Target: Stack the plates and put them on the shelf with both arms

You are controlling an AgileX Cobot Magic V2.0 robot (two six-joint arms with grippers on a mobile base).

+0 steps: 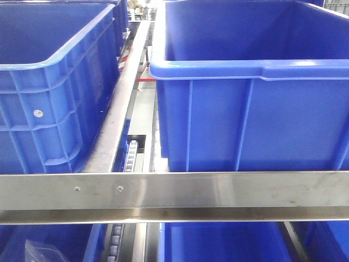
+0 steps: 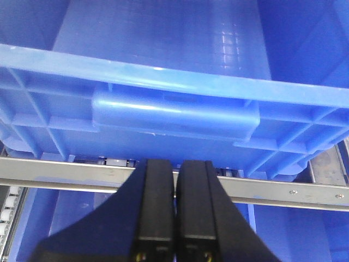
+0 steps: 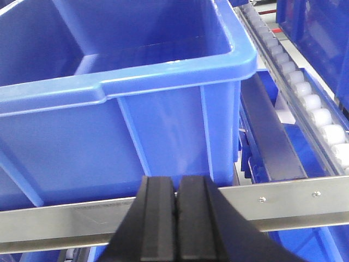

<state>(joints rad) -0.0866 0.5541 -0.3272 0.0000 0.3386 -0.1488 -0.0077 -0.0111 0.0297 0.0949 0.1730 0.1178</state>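
From the front, two big blue bins (image 1: 256, 93) sit side by side on a rack behind a steel rail (image 1: 174, 191), and no plates show in any view. The left wrist view has the left pincer (image 2: 175, 218) with its black fingers pressed together, empty, before a bin's handle (image 2: 174, 112). The right wrist view shows the right pincer (image 3: 175, 218) likewise closed on nothing, below a bin rim, with white rollers (image 3: 311, 101) running alongside.
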